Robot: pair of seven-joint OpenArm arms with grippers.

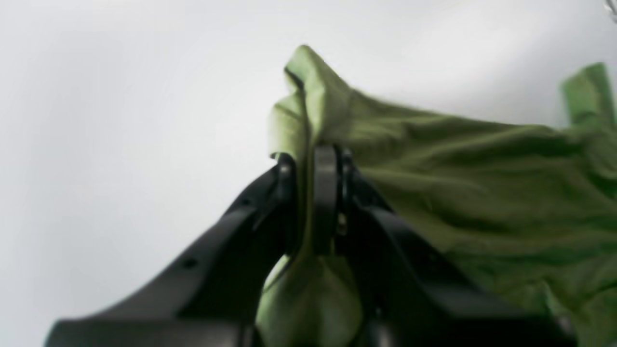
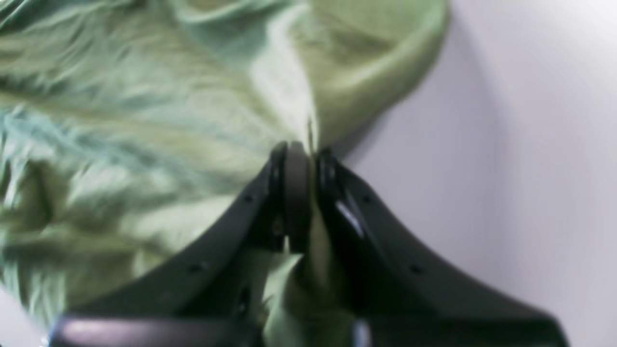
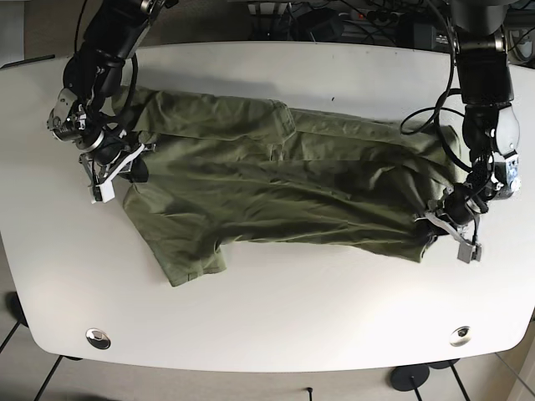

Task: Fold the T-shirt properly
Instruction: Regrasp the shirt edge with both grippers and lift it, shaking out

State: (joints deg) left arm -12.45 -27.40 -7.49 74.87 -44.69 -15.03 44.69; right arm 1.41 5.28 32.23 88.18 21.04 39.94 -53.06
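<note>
An olive-green T-shirt (image 3: 284, 180) lies spread and wrinkled across the white table (image 3: 276, 309), one sleeve pointing toward the front left. My left gripper (image 3: 433, 224) pinches the shirt's right-hand edge; in its wrist view the left gripper (image 1: 308, 159) is shut on a fold of the green T-shirt (image 1: 482, 183). My right gripper (image 3: 127, 167) grips the shirt's left-hand edge; in its wrist view the right gripper (image 2: 306, 152) is shut on bunched T-shirt cloth (image 2: 144, 120).
Cables and dark equipment (image 3: 334, 21) sit beyond the table's far edge. Two round metal fittings (image 3: 98, 337) are set near the table's front corners. Bare white tabletop surrounds the shirt on every side.
</note>
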